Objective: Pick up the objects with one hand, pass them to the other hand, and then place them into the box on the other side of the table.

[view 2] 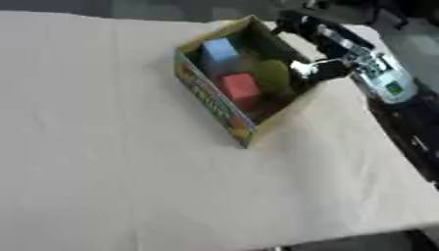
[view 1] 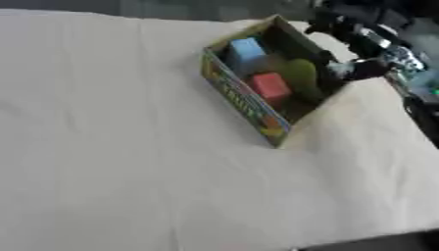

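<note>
Covering nearly the whole view, the worktop lies under a pale cloth, bare of loose objects from the centre down to six o'clock. The cardboard box sits toward one o'clock, turned askew so its long axis runs from eleven o'clock down to five o'clock, printed side facing the robot. Inside it rest three things close together: a green rounded object against the far wall, a blue block at the eleven o'clock end, and a red block nearer the five o'clock end. The right arm enters from the upper right corner, and the right robot hand hangs over the box's far rim at about three o'clock from the green object; blur hides whether its fingers are spread or curled, so I cannot tell. The left robot hand shows in neither view. With everything apparently boxed, the right side is plainly the nearer one to the contents.
</note>
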You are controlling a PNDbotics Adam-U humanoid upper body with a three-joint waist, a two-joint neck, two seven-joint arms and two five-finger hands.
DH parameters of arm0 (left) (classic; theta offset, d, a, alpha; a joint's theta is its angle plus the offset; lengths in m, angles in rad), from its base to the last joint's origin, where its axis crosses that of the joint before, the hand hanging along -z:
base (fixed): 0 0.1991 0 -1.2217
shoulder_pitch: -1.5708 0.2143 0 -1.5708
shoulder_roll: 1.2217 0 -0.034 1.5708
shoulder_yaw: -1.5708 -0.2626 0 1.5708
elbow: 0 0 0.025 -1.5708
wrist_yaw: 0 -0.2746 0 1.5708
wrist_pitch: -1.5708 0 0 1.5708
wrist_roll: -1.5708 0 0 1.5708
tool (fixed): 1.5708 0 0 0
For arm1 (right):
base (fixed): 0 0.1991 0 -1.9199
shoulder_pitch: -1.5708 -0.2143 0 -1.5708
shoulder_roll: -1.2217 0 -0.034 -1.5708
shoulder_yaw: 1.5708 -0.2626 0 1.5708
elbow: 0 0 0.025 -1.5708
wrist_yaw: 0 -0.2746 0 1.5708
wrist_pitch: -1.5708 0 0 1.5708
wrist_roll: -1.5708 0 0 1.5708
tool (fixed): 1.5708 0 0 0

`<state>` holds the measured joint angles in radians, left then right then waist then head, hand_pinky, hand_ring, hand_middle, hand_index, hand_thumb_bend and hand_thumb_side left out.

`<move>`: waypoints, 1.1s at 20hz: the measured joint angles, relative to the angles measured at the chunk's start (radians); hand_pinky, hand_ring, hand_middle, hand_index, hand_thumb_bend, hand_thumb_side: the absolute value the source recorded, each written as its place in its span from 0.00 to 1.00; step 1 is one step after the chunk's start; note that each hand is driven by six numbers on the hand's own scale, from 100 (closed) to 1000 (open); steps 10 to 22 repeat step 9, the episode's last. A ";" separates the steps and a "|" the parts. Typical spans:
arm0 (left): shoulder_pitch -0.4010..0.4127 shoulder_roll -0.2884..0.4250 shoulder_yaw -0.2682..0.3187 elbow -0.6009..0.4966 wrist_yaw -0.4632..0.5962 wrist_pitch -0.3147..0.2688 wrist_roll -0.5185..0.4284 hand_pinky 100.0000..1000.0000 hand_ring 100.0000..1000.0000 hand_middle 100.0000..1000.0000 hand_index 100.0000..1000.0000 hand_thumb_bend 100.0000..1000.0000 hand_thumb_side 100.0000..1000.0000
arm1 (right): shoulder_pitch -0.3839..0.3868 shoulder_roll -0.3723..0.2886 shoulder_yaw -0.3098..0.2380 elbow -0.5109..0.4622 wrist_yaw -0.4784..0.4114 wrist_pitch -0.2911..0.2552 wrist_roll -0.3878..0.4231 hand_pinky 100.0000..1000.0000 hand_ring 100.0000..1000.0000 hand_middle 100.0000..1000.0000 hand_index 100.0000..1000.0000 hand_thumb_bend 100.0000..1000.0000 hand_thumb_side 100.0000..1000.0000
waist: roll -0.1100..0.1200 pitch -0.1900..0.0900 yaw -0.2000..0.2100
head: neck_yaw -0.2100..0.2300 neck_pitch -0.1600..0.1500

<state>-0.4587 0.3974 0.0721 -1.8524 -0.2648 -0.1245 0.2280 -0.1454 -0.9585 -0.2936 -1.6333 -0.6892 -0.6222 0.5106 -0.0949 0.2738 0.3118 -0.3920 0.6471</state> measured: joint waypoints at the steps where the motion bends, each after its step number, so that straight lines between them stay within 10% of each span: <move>1: 0.000 0.000 0.008 0.000 0.000 0.005 0.021 0.59 0.54 0.64 0.76 0.00 0.56 | 0.013 -0.001 -0.020 -0.065 -0.088 0.031 -0.004 1.00 1.00 0.74 1.00 0.00 0.19 | 0.007 -0.011 -0.010 | 0.020 -0.005; 3: -0.001 0.000 0.019 -0.001 0.000 0.013 0.059 0.60 0.54 0.64 0.76 0.01 0.56 | 0.045 -0.002 -0.057 -0.178 -0.233 0.092 -0.016 1.00 1.00 0.73 1.00 0.00 0.00 | 0.020 -0.038 -0.025 | 0.046 -0.010; 7: -0.010 0.000 0.027 -0.001 0.011 0.023 0.096 0.60 0.55 0.64 0.77 0.00 0.60 | 0.121 0.024 -0.107 -0.318 -0.384 0.145 -0.039 1.00 1.00 0.74 1.00 0.00 0.00 | 0.030 -0.071 -0.042 | 0.074 -0.017; 22: -0.010 0.000 0.031 -0.001 0.020 0.026 0.104 0.61 0.55 0.63 0.76 0.00 0.67 | 0.172 0.053 -0.119 -0.339 -0.404 0.151 -0.024 1.00 1.00 0.74 1.00 0.00 0.00 | 0.035 -0.084 -0.051 | 0.083 -0.016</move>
